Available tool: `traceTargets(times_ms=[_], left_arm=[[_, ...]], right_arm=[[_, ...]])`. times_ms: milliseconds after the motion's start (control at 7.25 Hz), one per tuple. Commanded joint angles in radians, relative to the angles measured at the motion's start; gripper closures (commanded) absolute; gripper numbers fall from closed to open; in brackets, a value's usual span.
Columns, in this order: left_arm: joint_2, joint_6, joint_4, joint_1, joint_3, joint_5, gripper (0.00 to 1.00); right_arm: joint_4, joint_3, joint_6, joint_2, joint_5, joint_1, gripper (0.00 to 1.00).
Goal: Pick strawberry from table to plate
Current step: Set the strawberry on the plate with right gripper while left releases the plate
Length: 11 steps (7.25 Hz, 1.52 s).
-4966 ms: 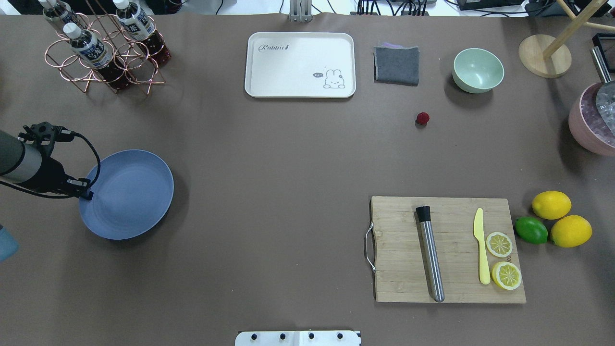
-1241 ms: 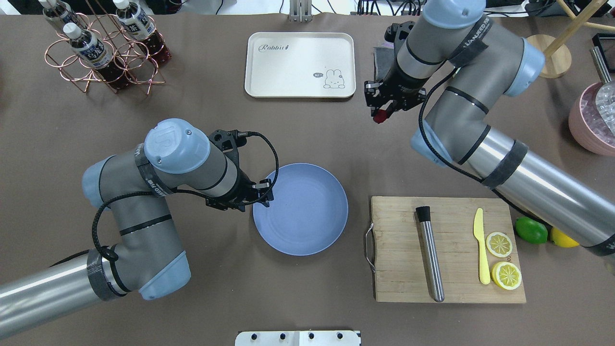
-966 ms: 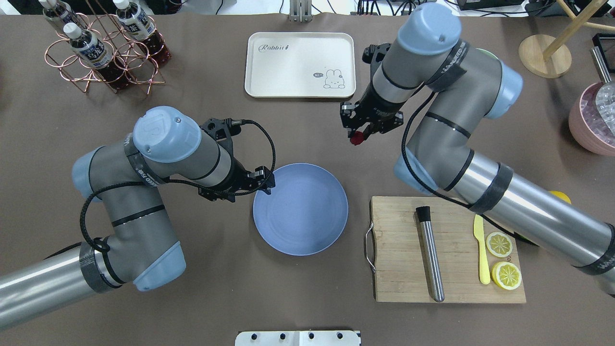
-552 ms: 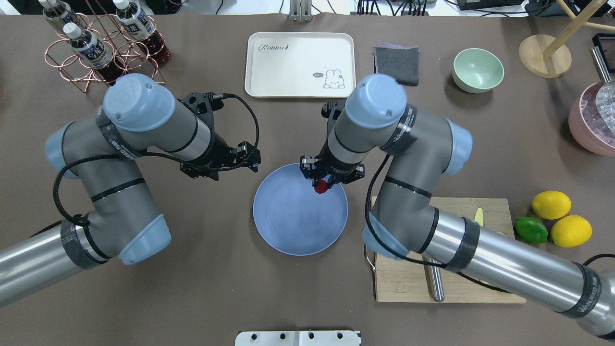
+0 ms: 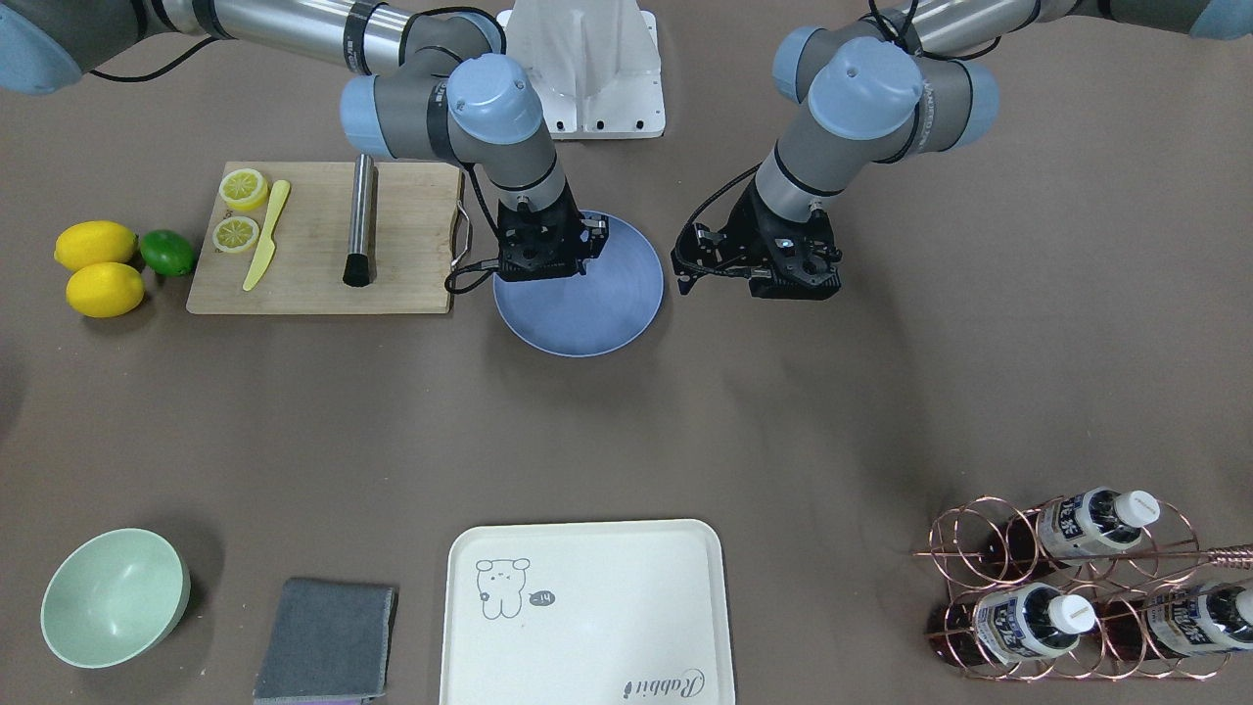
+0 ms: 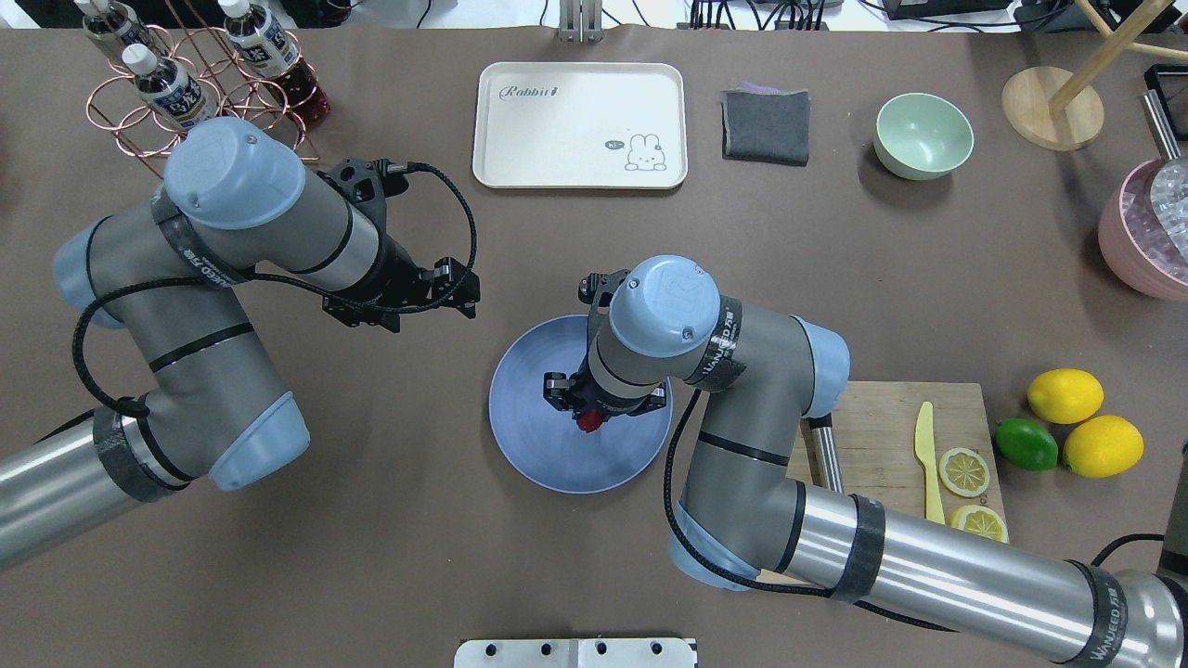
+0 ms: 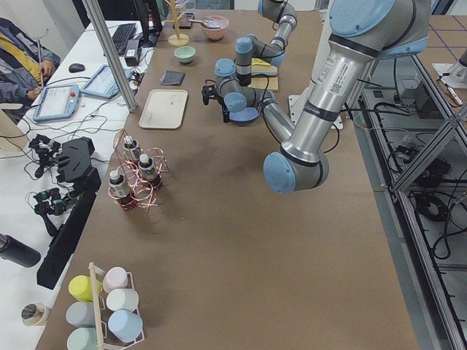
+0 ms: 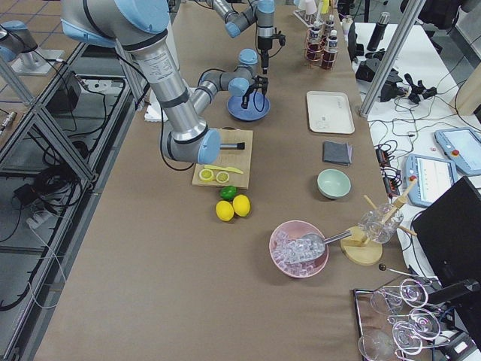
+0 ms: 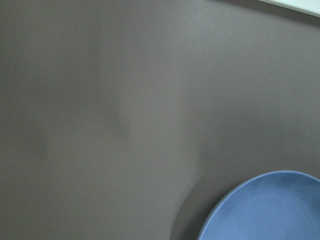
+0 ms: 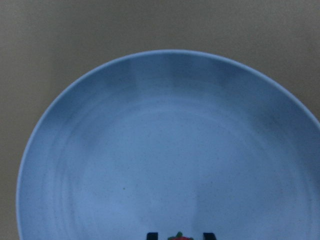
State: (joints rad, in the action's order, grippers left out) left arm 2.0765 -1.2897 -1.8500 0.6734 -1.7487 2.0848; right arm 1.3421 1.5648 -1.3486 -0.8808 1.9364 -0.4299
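Observation:
The blue-lavender plate [image 6: 529, 436] lies mid-table on the brown table [image 6: 418, 557]. My right gripper [image 6: 587, 419] hangs just over the plate's middle, shut on the small red strawberry [image 6: 587, 423]. In the right wrist view the plate [image 10: 165, 150] fills the frame, and the strawberry [image 10: 179, 237] peeks out between the two fingertips [image 10: 151, 235] at the bottom edge. My left gripper [image 6: 461, 288] is open and holds nothing, off the plate's upper-left rim. The front view shows the plate [image 5: 597, 313] under the right gripper [image 5: 543, 262], and the left gripper [image 5: 685, 269] beside it.
A wooden cutting board [image 6: 882, 417] with a muddler, yellow knife and lemon slices sits right of the plate, partly under my right arm. Two lemons and a lime [image 6: 1026, 443] lie beyond it. The cream tray [image 6: 580, 125], grey cloth [image 6: 766, 125], green bowl [image 6: 923, 134] and bottle rack [image 6: 139, 83] line the far edge.
My right arm carried the strawberry from the table just in front of the green bowl to above the plate. My left gripper let go of the plate's rim and drew back up and left.

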Motion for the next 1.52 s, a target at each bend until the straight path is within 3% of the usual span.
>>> traceTargets(times_ms=[0,138,414,690,966,1241,1379], left_arm=[[-0.013,0.000,0.000,0.002,-0.005,0.000,0.03],[-0.038,0.001,0.000,0.003,-0.029,0.000,0.03],[-0.047,0.001,0.000,0.003,-0.038,-0.002,0.03],[-0.046,0.001,0.006,0.021,-0.067,-0.002,0.02],[-0.047,0.039,0.047,0.107,-0.101,0.027,0.02],[-0.126,0.302,0.221,0.228,-0.239,0.060,0.02],[-0.195,0.435,0.247,0.314,-0.271,0.110,0.02]], right_arm=[[0.000,-0.005,-0.004,0.009,-0.011,0.008,0.09],[-0.001,-0.005,-0.006,0.009,-0.013,0.005,0.01],[0.005,0.017,-0.003,0.011,0.009,-0.050,0.01],[0.052,0.087,0.025,-0.035,0.198,-0.265,0.01],[0.151,0.191,0.365,-0.186,0.349,-0.502,0.00],[0.260,0.190,0.786,-0.275,0.439,-0.741,0.00],[0.305,0.192,0.941,-0.324,0.447,-0.832,0.00]])
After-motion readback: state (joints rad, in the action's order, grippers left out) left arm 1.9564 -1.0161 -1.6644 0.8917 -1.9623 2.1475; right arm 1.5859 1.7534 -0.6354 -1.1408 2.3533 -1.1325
